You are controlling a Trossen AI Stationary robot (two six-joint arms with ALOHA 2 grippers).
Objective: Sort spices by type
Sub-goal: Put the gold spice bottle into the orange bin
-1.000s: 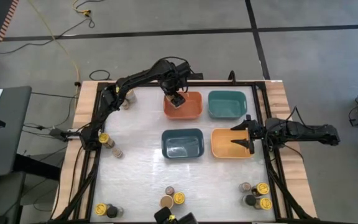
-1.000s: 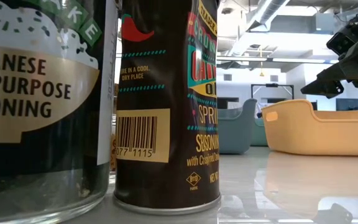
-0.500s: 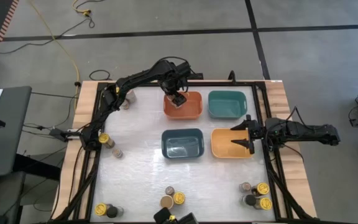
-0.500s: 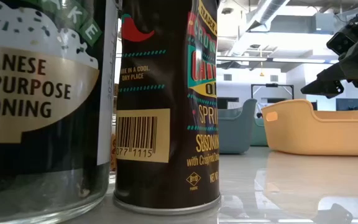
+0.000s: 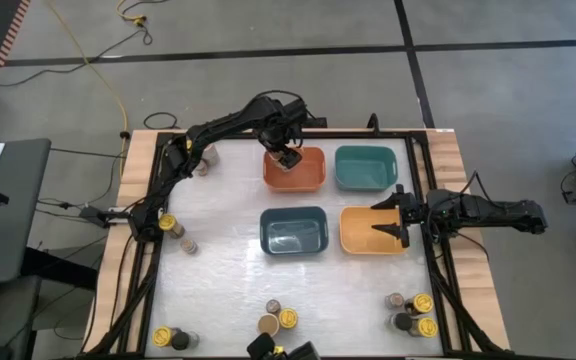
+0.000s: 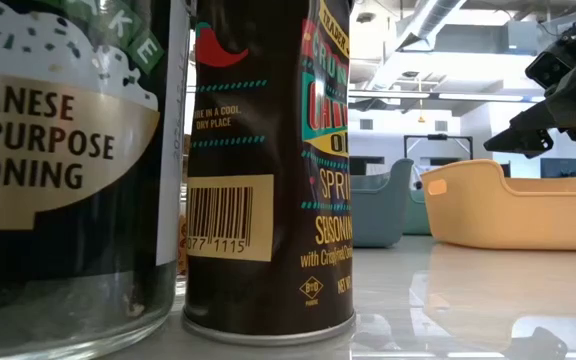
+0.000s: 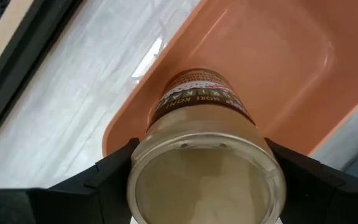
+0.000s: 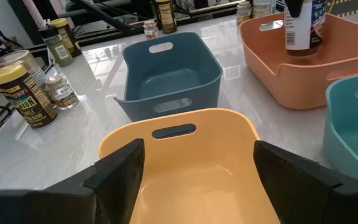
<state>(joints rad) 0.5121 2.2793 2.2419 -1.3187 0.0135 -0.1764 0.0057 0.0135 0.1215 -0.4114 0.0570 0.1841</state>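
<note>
My left gripper (image 5: 286, 158) stands over the orange bin (image 5: 308, 182) at the table's far side, shut on a glass spice jar (image 7: 205, 143) with a brown-and-white label. The right wrist view shows that jar (image 8: 300, 28) upright inside the orange bin (image 8: 303, 74). My right gripper (image 8: 197, 180) hangs open over the yellow bin (image 5: 363, 238), touching nothing. Other spice jars stand in small groups on the table: at the left edge (image 5: 173, 226), the far left (image 5: 201, 162), the near edge (image 5: 278, 318) and the near right corner (image 5: 413, 313). My left gripper pinches the jar's glass body near its clear end (image 7: 166, 168) between its two fingers (image 7: 104, 180), one on each side. The fingers come from above, pointing down. The jar stands upright in the hold, its far end down inside the orange bin; whether it touches the floor I cannot tell.
A teal bin (image 5: 365, 167) sits right of the orange one and a blue bin (image 5: 294, 231) left of the yellow one. Two tall jars (image 6: 268, 170) stand close before the low camera. Bare tabletop (image 5: 218, 280) lies between the bins and the near jars.
</note>
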